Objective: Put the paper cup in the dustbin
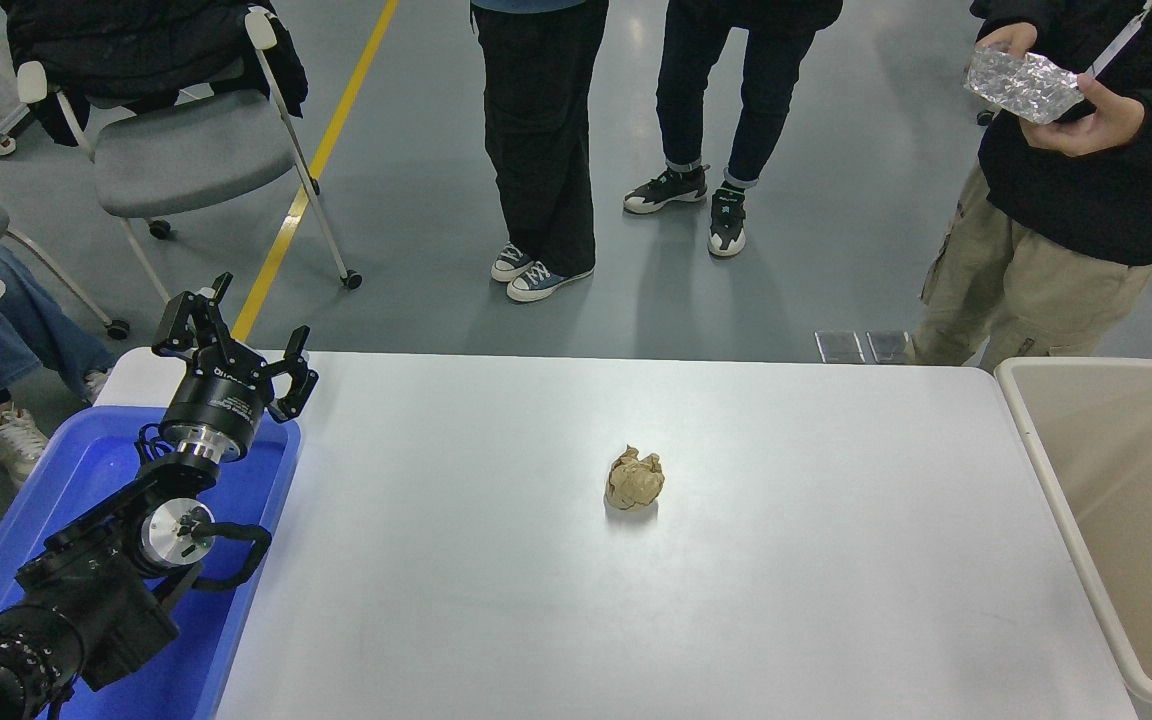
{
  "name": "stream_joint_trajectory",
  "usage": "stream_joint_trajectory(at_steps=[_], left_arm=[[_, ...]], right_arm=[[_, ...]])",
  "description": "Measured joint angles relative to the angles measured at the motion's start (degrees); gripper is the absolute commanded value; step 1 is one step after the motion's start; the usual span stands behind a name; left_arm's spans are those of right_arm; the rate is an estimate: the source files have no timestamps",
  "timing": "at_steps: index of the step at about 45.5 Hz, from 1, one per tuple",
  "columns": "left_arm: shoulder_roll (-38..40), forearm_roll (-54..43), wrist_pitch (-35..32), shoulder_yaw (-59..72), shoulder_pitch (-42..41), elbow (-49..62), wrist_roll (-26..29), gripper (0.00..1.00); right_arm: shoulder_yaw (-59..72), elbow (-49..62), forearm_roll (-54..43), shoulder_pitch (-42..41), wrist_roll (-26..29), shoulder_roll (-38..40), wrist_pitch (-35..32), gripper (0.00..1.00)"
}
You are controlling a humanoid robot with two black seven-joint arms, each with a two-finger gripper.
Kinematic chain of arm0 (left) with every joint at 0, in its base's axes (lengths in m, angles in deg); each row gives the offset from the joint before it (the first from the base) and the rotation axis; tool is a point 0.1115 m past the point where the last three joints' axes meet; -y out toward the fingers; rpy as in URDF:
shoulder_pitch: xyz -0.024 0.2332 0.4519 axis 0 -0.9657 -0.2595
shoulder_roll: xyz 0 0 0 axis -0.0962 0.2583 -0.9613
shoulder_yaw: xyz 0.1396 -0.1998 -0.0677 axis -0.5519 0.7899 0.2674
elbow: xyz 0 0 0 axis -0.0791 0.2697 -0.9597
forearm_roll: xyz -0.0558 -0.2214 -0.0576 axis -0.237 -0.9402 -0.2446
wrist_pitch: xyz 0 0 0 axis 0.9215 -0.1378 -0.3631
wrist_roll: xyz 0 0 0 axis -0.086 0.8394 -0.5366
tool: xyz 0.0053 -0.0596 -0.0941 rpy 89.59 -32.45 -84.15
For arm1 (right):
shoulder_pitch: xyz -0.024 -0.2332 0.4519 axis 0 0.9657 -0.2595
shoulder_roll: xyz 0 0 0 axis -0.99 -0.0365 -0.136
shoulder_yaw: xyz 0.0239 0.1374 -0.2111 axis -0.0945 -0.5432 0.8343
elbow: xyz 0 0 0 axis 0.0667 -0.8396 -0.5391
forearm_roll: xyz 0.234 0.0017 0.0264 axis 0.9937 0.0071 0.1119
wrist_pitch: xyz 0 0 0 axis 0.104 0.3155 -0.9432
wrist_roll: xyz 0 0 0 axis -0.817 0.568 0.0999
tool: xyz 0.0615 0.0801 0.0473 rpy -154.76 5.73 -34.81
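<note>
We're looking down over a white table (536, 620). We can't say for sure where the paper cup is; it's not in the gripper we see, & the part of the dustbin (1056, 480) we can see looks bare inside. The dustbin, beige w/ a thick rounded rim, stands at the table's right edge, cut off by the frame. Near the table's middle lies a crumpled brown paper ball (635, 478), well apart from the bin; we can't tell whether that's the cup.

How we'd judge the step: either the cup is out of sight deeper in the bin or it hasn't been placed yet, so we can't tell how far along things are. If the cup is still to be placed, approach from above, close on its sides, & carry it clear over the bin's rim before letting go.

Arm pose: the left arm comes in from the lower left & hangs over a blue tray (266, 500) at the table's left edge. The left gripper (232, 350) points away from us, fingers spread apart, holding nothing. The right arm isn't in view.

People stand beyond the far edge; one hand (1071, 125) at top right holds a crinkled silver foil thing (1021, 85).
</note>
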State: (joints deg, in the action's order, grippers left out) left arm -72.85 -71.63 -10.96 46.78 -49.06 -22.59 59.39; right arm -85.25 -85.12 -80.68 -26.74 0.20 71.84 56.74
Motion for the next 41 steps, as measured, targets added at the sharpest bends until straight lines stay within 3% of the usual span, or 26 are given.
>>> stream_joint_trajectory(at_steps=[5, 29, 41], left_arm=[[0.0, 0.0, 0.0, 0.0, 0.0, 0.0, 0.0, 1.00], [0.0, 0.0, 0.0, 0.0, 0.0, 0.0, 0.0, 1.00], [0.0, 0.0, 0.0, -0.1, 0.0, 0.0, 0.0, 1.00]], right_arm=[[-0.1, 0.1, 0.0, 0.0, 0.1, 0.0, 0.1, 0.99], [0.4, 1.2, 0.0, -1.9, 0.0, -0.1, 0.2, 0.99], [-4.8, 1.2, 1.8, -5.2, -0.1, 0.9, -5.6, 0.99]])
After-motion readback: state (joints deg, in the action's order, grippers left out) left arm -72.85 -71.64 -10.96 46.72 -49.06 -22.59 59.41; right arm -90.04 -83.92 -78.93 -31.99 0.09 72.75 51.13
